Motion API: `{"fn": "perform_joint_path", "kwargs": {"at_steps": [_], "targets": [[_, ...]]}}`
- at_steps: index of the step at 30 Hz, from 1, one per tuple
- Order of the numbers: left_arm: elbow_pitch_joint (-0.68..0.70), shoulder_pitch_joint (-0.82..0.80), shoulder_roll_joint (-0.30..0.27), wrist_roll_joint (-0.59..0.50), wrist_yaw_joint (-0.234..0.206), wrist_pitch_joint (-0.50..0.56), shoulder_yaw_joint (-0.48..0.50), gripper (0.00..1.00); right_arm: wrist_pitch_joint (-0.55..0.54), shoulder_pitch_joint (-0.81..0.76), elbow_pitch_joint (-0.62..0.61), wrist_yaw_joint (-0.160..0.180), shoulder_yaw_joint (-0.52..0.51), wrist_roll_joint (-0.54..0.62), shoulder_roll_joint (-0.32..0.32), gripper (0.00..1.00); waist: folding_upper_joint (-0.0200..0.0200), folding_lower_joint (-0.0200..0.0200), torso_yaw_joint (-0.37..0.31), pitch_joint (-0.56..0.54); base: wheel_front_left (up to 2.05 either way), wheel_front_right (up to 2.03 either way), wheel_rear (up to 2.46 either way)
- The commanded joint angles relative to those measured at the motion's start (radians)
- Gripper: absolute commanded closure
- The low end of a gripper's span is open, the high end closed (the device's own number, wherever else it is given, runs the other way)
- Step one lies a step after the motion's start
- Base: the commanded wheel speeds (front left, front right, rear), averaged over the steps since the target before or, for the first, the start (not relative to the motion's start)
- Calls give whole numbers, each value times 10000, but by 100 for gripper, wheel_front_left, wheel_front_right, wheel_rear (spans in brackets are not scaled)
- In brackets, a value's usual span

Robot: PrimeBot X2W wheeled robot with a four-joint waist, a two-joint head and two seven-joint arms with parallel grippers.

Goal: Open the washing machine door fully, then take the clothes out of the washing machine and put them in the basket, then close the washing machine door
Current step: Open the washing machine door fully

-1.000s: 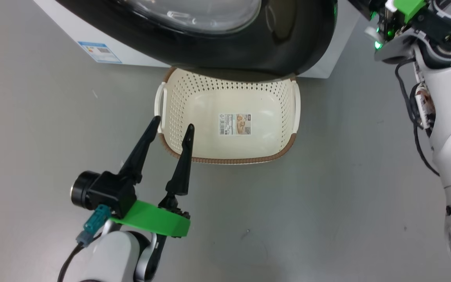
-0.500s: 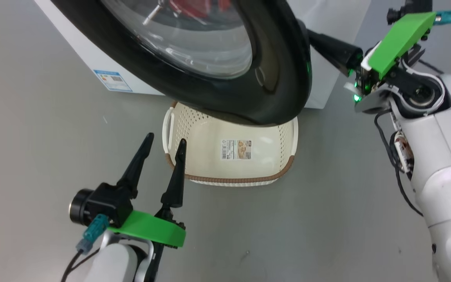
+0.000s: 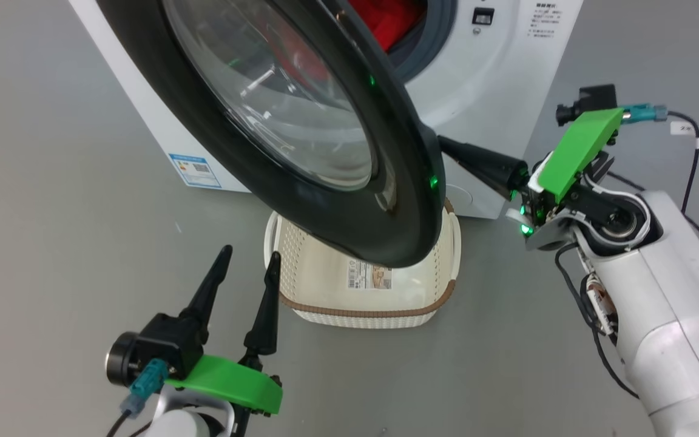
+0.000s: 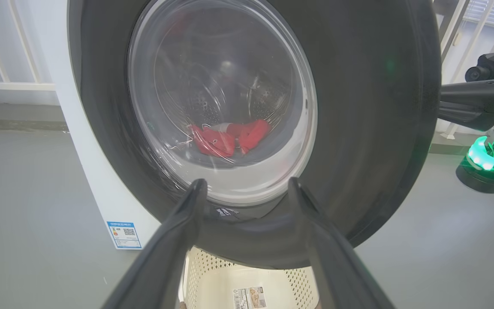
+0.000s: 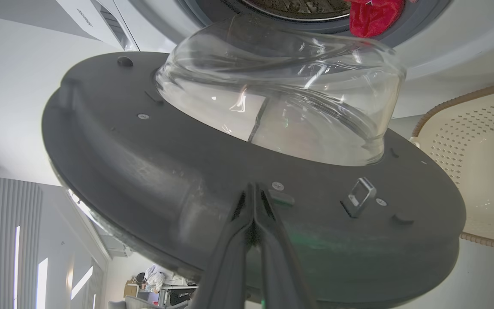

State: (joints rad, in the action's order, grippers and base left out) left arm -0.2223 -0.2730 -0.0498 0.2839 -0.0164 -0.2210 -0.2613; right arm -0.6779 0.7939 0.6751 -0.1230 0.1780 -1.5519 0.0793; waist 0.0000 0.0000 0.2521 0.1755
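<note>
One door (image 3: 276, 127) ajar, right wrist view shows latch (image 5: 360, 197)

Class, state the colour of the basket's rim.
Brown; the basket's rim shows best in the head view.

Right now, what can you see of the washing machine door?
The washing machine door is round: a wide glossy black rim around a bulging clear glass bowl. Its back is matte dark grey, with screws and a metal latch loop. It stands partly open, swung out above the basket. The right gripper, jaws shut, seems to press on its back.
</note>
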Motion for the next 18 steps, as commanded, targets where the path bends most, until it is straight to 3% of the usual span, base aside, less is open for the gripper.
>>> {"fn": "perform_joint_path", "kwargs": {"at_steps": [1, 18], "targets": [[325, 57, -213, 121, -83, 39, 343, 0, -77, -141, -432, -77, 241, -161, -282, 100, 0, 0, 157, -251, 0, 0, 0], [670, 593, -408, 215, -335, 219, 325, 0, -54, -1617, -1240, -77, 897, -778, -289, 100, 0, 0, 1116, -1024, 0, 0, 0]]}}
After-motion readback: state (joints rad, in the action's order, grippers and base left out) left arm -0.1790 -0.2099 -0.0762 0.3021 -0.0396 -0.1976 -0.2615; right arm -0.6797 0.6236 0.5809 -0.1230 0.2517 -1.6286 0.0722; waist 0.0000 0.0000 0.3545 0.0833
